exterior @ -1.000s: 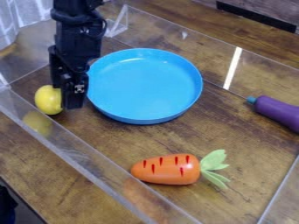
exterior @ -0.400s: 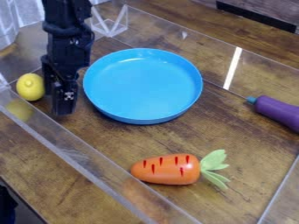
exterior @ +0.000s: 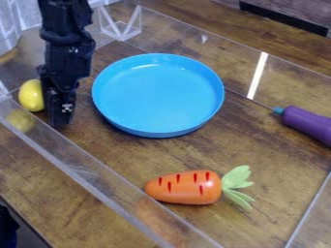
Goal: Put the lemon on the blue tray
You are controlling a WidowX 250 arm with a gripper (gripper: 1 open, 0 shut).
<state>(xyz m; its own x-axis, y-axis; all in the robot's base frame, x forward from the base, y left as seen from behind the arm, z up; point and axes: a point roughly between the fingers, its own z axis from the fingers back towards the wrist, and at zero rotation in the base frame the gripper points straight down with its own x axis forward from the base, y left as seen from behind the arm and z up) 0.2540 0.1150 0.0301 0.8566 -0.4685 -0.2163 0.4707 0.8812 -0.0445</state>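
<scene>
gripper [exterior: 57, 105] was down at the left end of the wooden table [exterior: 116, 184], pointing nearly straight down, fingertips at or near the surface. the lemon [exterior: 30, 94] sat on the table right beside it on the left, partly hidden behind the black finger body. it looked to be touching or nearly touching the gripper, but the contact point was hidden. couldn't tell whether the jaws were open, closing, or already pinching the lemon: only the dark side of the tool showed from this angle, no gap visible.

the blue tray [exterior: 195, 111] sat just right of the gripper, its rim close to the arm, nothing lying in it. lemon was outside the tray, off its left edge, with the gripper between them.

a toy carrot [exterior: 195, 185] with green leaves lay near the front, well apart from the tray. a purple eggplant [exterior: 311, 121] lay at the right edge, partly cut off. clear acrylic walls [exterior: 91, 184] ran around the work area.
</scene>
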